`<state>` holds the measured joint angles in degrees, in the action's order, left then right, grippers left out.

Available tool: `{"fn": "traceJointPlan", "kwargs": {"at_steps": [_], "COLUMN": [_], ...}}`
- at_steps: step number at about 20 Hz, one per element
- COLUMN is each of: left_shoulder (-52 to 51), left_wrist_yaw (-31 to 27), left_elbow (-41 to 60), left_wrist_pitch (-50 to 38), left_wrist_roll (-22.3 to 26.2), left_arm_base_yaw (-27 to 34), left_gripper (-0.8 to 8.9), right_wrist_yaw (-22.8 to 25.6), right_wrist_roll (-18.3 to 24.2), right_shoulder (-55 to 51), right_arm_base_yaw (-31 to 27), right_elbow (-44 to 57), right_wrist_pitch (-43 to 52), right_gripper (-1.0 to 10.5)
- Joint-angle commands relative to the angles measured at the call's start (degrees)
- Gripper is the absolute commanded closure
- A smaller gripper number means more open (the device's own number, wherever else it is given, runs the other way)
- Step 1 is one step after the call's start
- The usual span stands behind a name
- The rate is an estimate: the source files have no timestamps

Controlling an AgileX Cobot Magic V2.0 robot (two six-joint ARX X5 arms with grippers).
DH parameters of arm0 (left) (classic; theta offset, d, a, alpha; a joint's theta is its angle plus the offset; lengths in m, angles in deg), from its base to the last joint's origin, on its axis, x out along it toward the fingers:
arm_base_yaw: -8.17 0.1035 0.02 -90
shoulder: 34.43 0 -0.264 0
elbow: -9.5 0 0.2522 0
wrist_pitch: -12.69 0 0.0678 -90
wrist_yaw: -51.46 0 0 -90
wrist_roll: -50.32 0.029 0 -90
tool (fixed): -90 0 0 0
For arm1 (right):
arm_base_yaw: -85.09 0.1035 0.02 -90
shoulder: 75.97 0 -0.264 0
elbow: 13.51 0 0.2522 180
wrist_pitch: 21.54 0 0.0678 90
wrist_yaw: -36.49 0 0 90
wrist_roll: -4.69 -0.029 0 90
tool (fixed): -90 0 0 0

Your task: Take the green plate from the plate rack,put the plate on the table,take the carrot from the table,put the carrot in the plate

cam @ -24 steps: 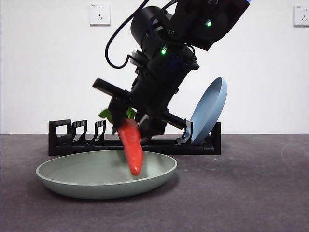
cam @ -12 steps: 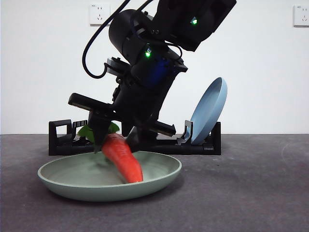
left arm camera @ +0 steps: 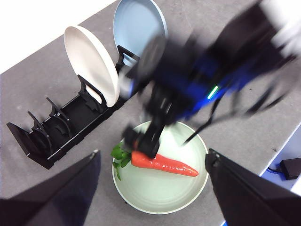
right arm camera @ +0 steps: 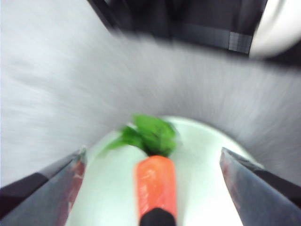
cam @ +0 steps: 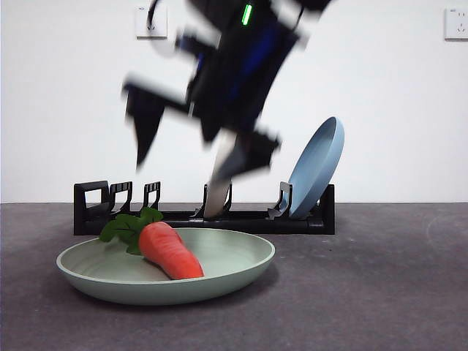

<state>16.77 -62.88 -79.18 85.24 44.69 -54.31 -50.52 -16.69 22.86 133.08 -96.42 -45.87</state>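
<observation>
The carrot [cam: 170, 251] lies free on its side in the green plate [cam: 234, 267], which rests on the table in front of the plate rack [cam: 95, 212]. My right gripper [cam: 197, 157] is blurred, open and empty, well above the carrot. In the right wrist view its jaws [right arm camera: 153, 150] stand wide apart over the carrot [right arm camera: 155, 183] and the plate [right arm camera: 207, 141]. My left gripper [left arm camera: 153, 153] is open and empty, high above the scene. From there I see the carrot [left arm camera: 164, 164] in the plate [left arm camera: 160, 202] and the rack [left arm camera: 56, 136].
A cream-white plate [left arm camera: 89, 63] and a blue plate [left arm camera: 138, 23] stand in the rack's far slots. The blue plate [cam: 316, 167] leans at the rack's right end. The table's edge and a blue floor strip [left arm camera: 291, 155] lie to one side.
My right gripper lowered the carrot into the green plate, let go of it and rose quickly. The carrot now lies on its side in the plate.
</observation>
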Motion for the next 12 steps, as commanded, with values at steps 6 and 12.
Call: {"fn": "traceJointPlan", "kwargs": {"at_steps": [6, 12], "left_shoulder": [-0.13, -0.13], "left_wrist_yaw": [0.63, 0.94], "left_elbow": [0.17, 0.17], "left_wrist_pitch": [1.57, 5.20], "left_wrist_roll": [-0.37, -0.39], "left_arm_base_yaw": [-0.17, -0.17], "left_gripper": [4.37, 4.40], "right_wrist_yaw": [-7.45, -7.56], "right_wrist_roll": [7.15, 7.48], "right_shoulder": [-26.71, -40.85], "right_arm_base_yaw": [0.15, 0.15], "right_elbow": [0.00, 0.00], "right_wrist_pitch": [-33.68, -51.84], "right_gripper": [4.8, 4.8]}}
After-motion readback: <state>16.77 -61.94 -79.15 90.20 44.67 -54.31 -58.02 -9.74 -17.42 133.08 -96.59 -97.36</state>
